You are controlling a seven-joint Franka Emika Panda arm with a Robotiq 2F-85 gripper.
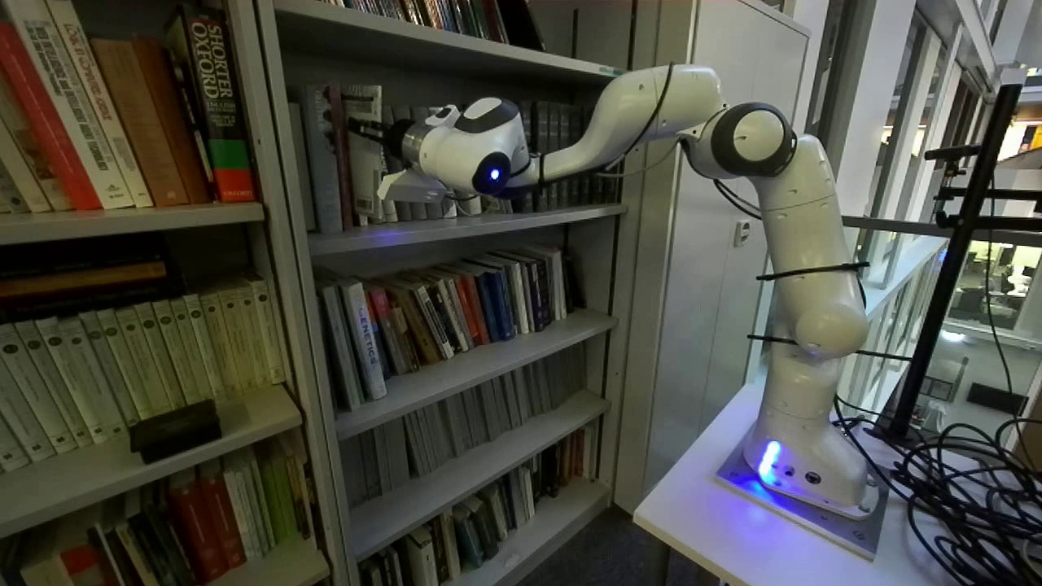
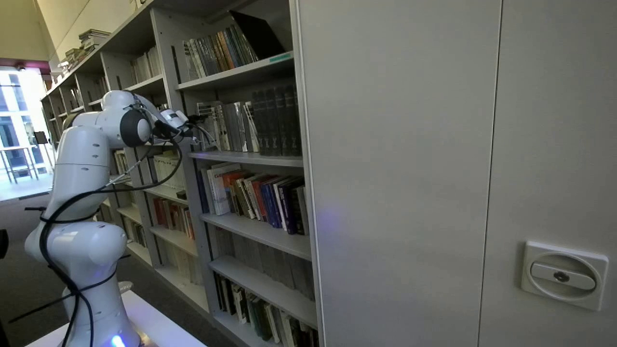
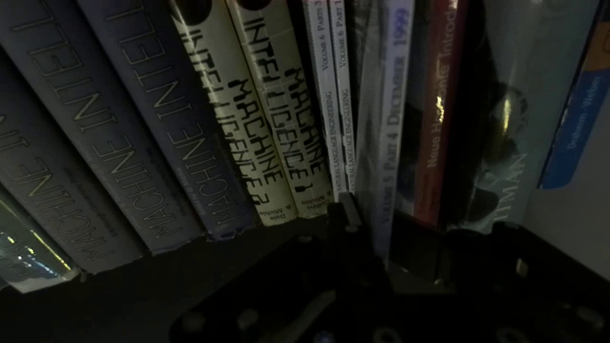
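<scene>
Claw condition: my black, two-fingered claw (image 1: 356, 127) is, in my judgement, clenched on a slim, pale, glossy paper journal (image 3: 391, 124), its spine marked Volume 5 Part 4, December 1999. One dark finger (image 3: 350, 214) shows against its side; the opposing one is largely lost in shadow.

Position: the journal lies straight ahead of the claw, between its two sides, spine towards me, long axis near upright. The wrist view appears inverted, so I take the held end to be the upper one. Mine is the only arm (image 1: 663, 102) observed.

Neighbours: just beside it on one flank stand two thin white volumes (image 3: 329, 109), then cream hardbacks with black lettering (image 3: 281, 124). On the other flank is a red-spined book (image 3: 436, 124), followed by a pale green glossy one (image 3: 524, 95).

Surface: a grey shelf board (image 1: 488, 226) in a tall grey bookcase (image 1: 285, 195). Whether the journal's lower end rests on it could not be verified.

Room: my white base (image 1: 798, 452) stands on a white table (image 1: 692, 505), noted in both exterior views. Black cables (image 1: 969, 496) lie tangled beside it. A plain grey cabinet (image 2: 400, 168) with a pale recessed handle (image 2: 563, 277) adjoins the bookcase.
</scene>
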